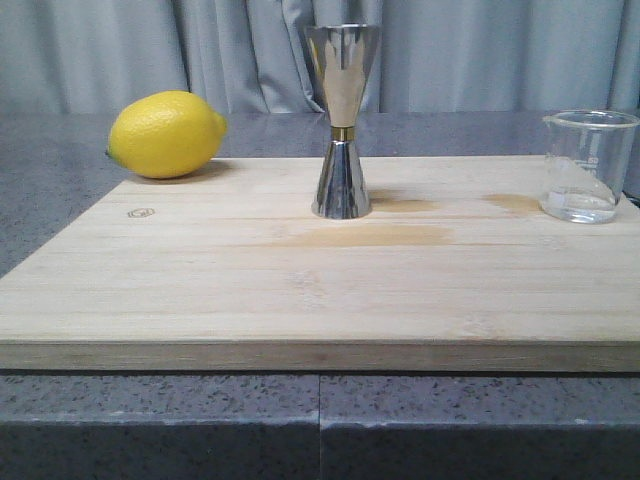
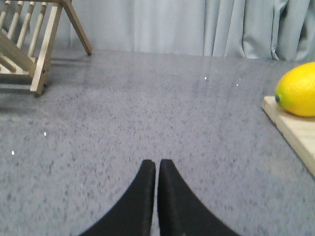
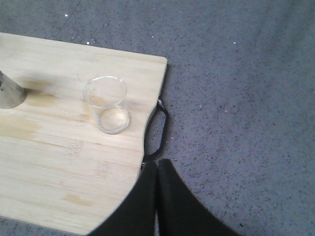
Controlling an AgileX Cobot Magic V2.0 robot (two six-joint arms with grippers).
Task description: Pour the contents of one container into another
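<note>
Frontally, I see the jigger (image 1: 341, 120) upright mid-board and the beaker (image 1: 588, 166) holding a little clear liquid; that fits a pour pending or one finished, so I name no move. From my left wrist, the left hand (image 2: 157, 169) is pinched closed on nothing, the lemon (image 2: 297, 90) off to its side. From my right wrist, the right hand (image 3: 157, 169) is closed and empty, beaker just ahead.

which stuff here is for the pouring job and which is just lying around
For the job:
- glass beaker, a little clear liquid in it
- steel jigger, upright mid-board

Just lying about:
- lemon
- wooden rack
- cutting board, merely the work surface
</note>
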